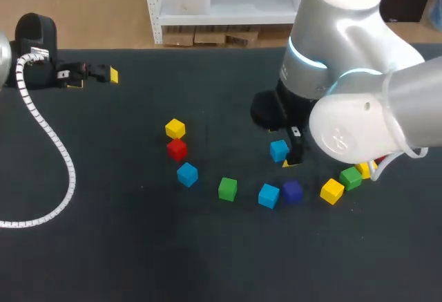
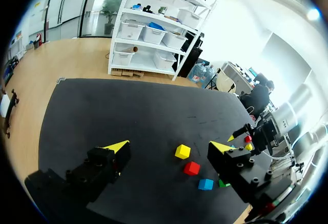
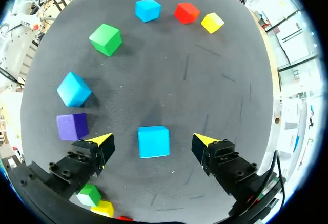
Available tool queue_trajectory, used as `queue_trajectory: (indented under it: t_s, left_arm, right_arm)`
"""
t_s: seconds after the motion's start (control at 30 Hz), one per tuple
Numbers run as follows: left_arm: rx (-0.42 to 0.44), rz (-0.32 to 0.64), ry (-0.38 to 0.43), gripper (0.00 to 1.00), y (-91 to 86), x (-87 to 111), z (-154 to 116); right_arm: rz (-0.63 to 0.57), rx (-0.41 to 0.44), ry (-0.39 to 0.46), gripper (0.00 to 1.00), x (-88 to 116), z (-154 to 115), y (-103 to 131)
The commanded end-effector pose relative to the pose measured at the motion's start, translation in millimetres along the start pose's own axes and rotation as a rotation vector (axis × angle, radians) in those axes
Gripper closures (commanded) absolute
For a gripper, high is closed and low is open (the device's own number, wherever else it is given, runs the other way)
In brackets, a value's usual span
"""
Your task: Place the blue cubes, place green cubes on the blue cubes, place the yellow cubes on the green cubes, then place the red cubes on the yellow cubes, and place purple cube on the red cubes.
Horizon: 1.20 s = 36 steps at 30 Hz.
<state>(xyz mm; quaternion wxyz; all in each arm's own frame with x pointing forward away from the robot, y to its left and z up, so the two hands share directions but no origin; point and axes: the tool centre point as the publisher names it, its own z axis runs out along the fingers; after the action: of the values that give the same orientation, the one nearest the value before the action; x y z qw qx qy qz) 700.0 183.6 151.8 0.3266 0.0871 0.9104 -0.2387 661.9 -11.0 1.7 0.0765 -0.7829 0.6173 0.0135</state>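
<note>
A blue cube (image 3: 154,141) rests on the black table between the fingers of my right gripper (image 3: 152,140), with a gap on each side; the gripper is open. From above, that blue cube (image 1: 278,151) lies under my right gripper (image 1: 284,155). Two more blue cubes (image 1: 187,174) (image 1: 268,195), a green cube (image 1: 227,189), a purple cube (image 1: 292,191), a red cube (image 1: 177,149) and a yellow cube (image 1: 175,128) lie singly around it. My left gripper (image 1: 97,75) stands open and empty at the table's far left; the left wrist view shows the same gripper (image 2: 169,147).
A yellow cube (image 1: 332,191), a green cube (image 1: 351,177) and another yellow cube (image 1: 364,169) sit close under my right arm, with a red one mostly hidden behind them. A white corrugated cable (image 1: 48,139) trails across the table's left side.
</note>
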Motion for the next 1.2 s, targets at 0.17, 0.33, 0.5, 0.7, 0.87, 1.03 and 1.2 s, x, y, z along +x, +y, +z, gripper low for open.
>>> queue_trajectory:
  t_s: [0.17,0.33,0.5,0.7,0.87,1.03,1.2]
  left_arm:
    - [0.008,0.002,-0.006,0.00,1.6,1.5,0]
    - [0.008,0.002,-0.006,0.00,1.6,1.5,0]
    - [0.008,0.002,-0.006,0.00,1.6,1.5,0]
    - [0.008,0.002,-0.006,0.00,1.6,1.5,0]
    - [0.008,0.002,-0.006,0.00,1.6,1.5,0]
    - [0.008,0.002,-0.006,0.00,1.6,1.5,0]
    - [0.008,0.002,-0.006,0.00,1.6,1.5,0]
  right_arm:
    - [-0.010,-0.013,0.022,0.18,3,8,-15]
    - [-0.009,-0.021,0.027,0.69,6,8,-16]
    - [0.031,-0.040,0.020,0.87,9,8,-16]
    - [0.095,-0.080,0.021,1.00,11,7,-15]
    - [0.175,-0.096,0.042,1.00,9,7,-19]
    - [0.209,-0.096,0.055,1.00,8,10,-25]
    - [0.235,-0.085,0.068,1.00,8,11,-34]
